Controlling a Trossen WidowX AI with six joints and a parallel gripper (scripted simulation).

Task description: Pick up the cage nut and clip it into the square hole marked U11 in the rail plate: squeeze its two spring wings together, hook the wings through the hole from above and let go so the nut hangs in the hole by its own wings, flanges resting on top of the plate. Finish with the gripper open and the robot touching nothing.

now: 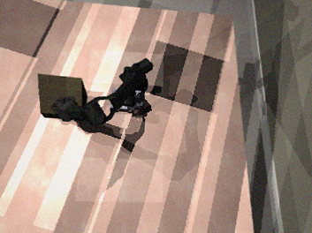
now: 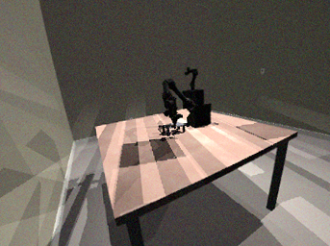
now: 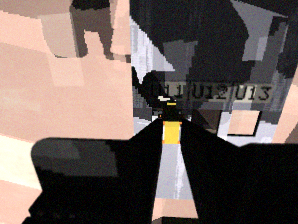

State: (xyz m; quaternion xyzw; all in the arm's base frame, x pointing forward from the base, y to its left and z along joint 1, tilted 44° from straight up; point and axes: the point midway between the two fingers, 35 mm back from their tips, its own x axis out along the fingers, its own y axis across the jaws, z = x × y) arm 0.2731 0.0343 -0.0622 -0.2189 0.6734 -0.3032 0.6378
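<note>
Between the dark fingertips of the gripper [image 1: 141,109] [image 2: 174,124] [image 3: 171,125], close to the centre of the wrist view, a small yellow and orange block shows; it is most likely the cage nut [image 3: 172,133]. The gripper is pinching it, its two fingers drawn nearly together, presumably so that the spring wings stay squeezed narrow enough to enter the hole.

The nut is at the label marked U11, on the near side of the lettering on the grey rail plate [image 3: 272,131]. To the right of it come the labels U12 and U13, with a dark square hole [image 3: 206,122] below the first and a pale, open one [image 3: 244,123] below the second. The U11 hole itself is hidden by fingers and shadow, so whether the wings are through it cannot be told.

The arm [image 1: 131,85] [image 2: 169,97] bends down over the plate on a wooden table [image 1: 159,179] [image 2: 195,160], which suits a push from above. Letting go before the wings are inside would probably leave the nut loose, so seating should come before release.
</note>
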